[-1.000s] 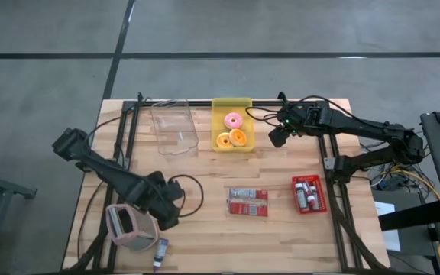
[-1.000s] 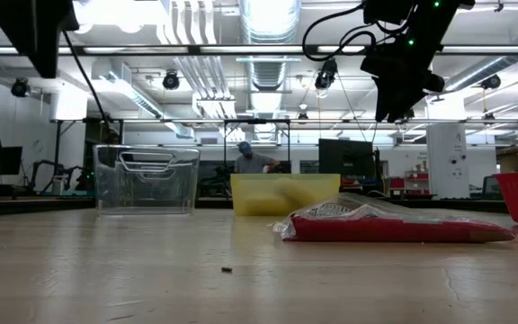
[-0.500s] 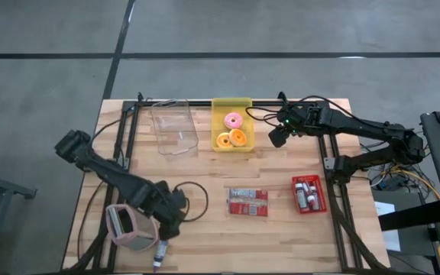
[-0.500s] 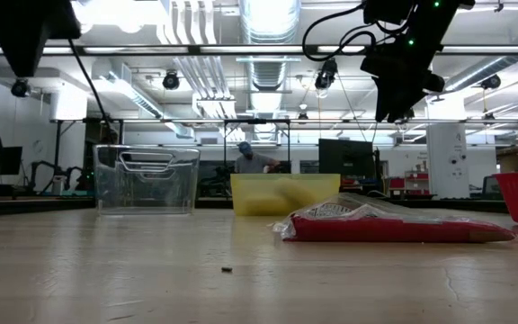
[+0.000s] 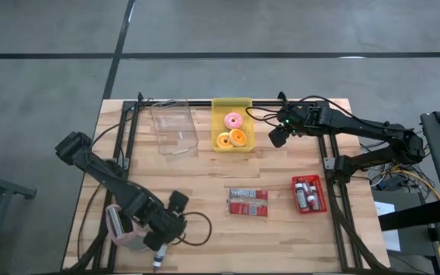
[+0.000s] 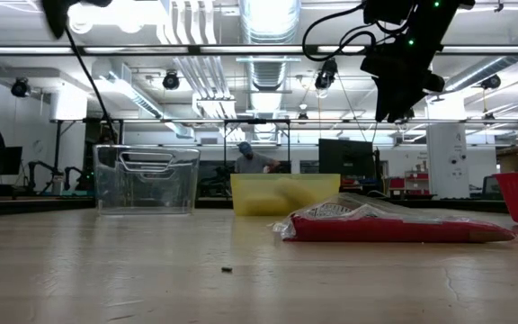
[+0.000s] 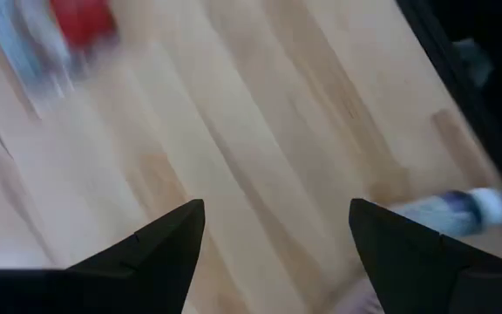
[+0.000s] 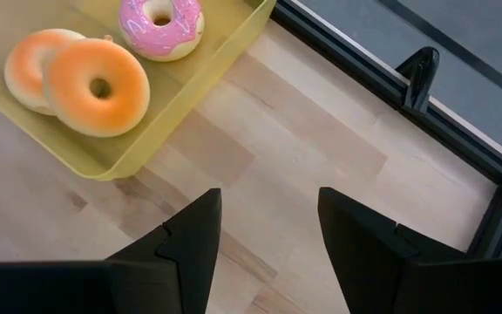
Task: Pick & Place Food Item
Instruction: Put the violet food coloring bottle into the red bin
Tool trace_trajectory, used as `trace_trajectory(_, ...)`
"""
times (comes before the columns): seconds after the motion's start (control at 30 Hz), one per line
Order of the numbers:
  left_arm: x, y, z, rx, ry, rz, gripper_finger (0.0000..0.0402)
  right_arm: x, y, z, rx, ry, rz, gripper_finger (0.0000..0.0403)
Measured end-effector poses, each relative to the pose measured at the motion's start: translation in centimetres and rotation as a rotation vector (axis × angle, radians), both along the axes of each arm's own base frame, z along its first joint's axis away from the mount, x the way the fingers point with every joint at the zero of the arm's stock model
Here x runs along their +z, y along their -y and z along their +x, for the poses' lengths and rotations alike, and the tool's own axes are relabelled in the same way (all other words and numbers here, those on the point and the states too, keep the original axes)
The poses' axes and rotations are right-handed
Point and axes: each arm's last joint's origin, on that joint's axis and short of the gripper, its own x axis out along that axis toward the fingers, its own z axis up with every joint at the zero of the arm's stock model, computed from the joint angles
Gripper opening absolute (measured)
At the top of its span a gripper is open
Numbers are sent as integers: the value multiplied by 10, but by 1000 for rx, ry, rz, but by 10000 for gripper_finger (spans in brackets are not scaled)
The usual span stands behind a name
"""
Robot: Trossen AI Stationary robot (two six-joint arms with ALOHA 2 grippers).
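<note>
L gripper [image 5: 161, 243], fingers wide open w/ nothing held, hangs over the tube [image 5: 160, 254] at the desk's [image 5: 205, 172] near edge: center, then descend. R gripper [image 5: 277, 138] half-open, empty, beside donuts [image 5: 232, 134].

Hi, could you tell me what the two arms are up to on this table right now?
The left gripper hangs open and empty at the table's near-left corner, beside a pink container and a small tube. The right gripper waits, open and empty, next to the yellow tray holding three donuts.
</note>
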Motion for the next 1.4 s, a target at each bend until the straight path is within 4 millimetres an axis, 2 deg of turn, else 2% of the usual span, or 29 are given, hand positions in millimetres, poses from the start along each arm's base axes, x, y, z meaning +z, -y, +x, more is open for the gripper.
trace_trajectory(0.17,2,3,5,-323,110,109,291,0,0,0,0,0,0,189)
trace_trajectory(0.3,2,2,5,-432,119,149,293,0,0,0,0,0,0,189)
trace_trajectory(0.47,-4,2,3,-654,116,200,291,0,0,0,0,0,0,189)
trace_trajectory(0.7,-33,-4,-6,-699,52,240,293,0,0,0,0,0,0,189)
trace_trajectory(0.8,-39,-5,-8,-730,39,249,291,0,0,0,0,0,0,189)
trace_trajectory(0.9,-38,-5,-8,-816,53,262,293,0,0,0,0,0,0,189)
trace_trajectory(1.03,-32,-2,-5,-1021,102,230,293,0,0,0,0,0,0,189)
trace_trajectory(1.2,-28,-2,1,-1165,175,266,292,0,0,0,0,0,0,189)
trace_trajectory(1.4,-28,-2,-1,-1485,222,312,292,0,0,0,0,0,0,189)
